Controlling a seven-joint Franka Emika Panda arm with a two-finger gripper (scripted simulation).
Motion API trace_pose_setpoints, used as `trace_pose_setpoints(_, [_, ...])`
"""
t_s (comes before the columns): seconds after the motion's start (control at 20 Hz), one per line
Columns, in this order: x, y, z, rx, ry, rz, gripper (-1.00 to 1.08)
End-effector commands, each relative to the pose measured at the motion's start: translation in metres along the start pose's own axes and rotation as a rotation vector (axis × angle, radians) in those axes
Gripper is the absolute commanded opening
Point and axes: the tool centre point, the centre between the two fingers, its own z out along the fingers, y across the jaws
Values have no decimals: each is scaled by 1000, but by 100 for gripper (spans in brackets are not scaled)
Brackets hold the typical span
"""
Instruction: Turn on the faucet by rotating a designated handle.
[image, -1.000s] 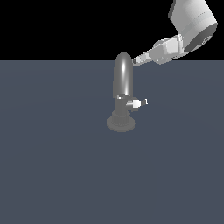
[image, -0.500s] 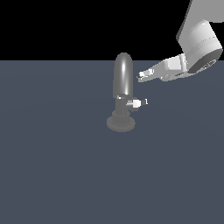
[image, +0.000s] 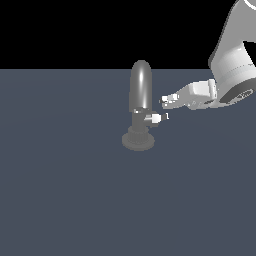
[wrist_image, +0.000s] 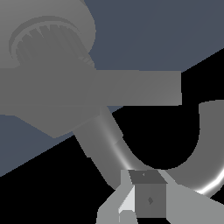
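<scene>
In the exterior view the grey faucet (image: 141, 87) stands upright on its round disc base. The small white handle (image: 156, 118) sticks out of its neck toward the exterior view's right. My gripper (image: 164, 102) hovers just above the handle's tip, beside the spout, apart from both. Its fingers are pressed together with nothing between them. The wrist view shows the faucet (wrist_image: 205, 162) close up as a curved glossy tube, a flat grey bar that seems to be the handle (wrist_image: 144, 87), and my shut fingertips (wrist_image: 129, 203).
The faucet stands on a flat dark blue-grey surface (image: 75, 200). The white arm (image: 232, 65) reaches in from the exterior view's upper right.
The gripper has come down from beside the spout's top to just above the handle, drifting slightly to the exterior view's right. The faucet and handle look unmoved.
</scene>
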Motion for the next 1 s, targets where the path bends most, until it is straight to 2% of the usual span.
trace_pose_setpoints(0.0, [7, -1, -1, 10, -20, 19, -100])
trace_pose_setpoints(0.55, [13, -1, -1, 19, -37, 35, -100])
trace_pose_setpoints(0.95, [40, 8, 1, 19, -37, 35, -100])
